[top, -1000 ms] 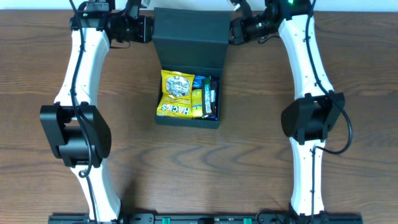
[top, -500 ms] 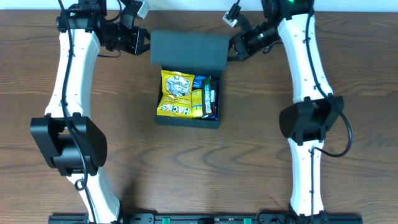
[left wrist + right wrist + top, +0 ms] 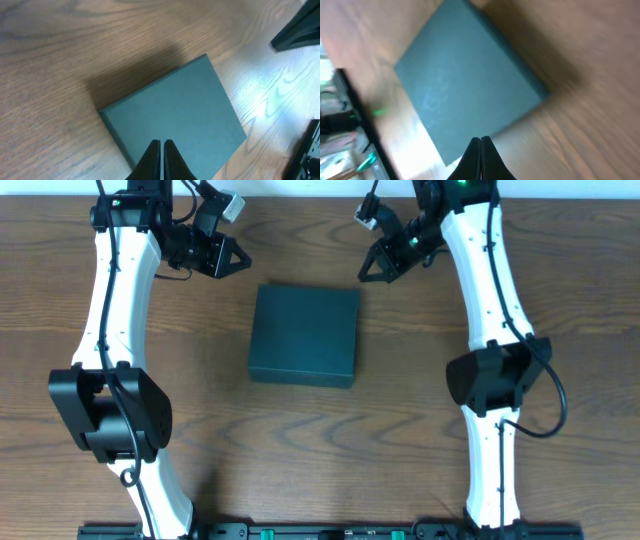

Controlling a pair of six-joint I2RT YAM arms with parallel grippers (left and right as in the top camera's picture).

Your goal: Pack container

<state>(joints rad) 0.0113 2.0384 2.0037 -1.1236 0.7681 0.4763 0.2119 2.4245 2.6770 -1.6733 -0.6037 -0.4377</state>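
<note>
The container (image 3: 304, 335) lies flat in the middle of the table, a dark teal box with its flap lid down, so nothing inside shows. It also fills the left wrist view as the container (image 3: 175, 120) and the right wrist view as the container (image 3: 465, 85). My left gripper (image 3: 243, 262) hovers off the box's far-left corner, shut and empty, its tips (image 3: 162, 143) pressed together. My right gripper (image 3: 362, 276) hangs off the far-right corner, also shut and empty, with tips (image 3: 480, 138) closed. Neither touches the box.
Brown wood-grain tabletop (image 3: 420, 430) surrounds the box on all sides. The white arm links stand along the left (image 3: 110, 310) and right (image 3: 495, 290) of the table. A dark rail runs along the front edge (image 3: 330, 532).
The lid, upright a second ago with yellow snack packets showing, has swung down and now covers the box. Both grippers have stayed near the lid's far corners.
</note>
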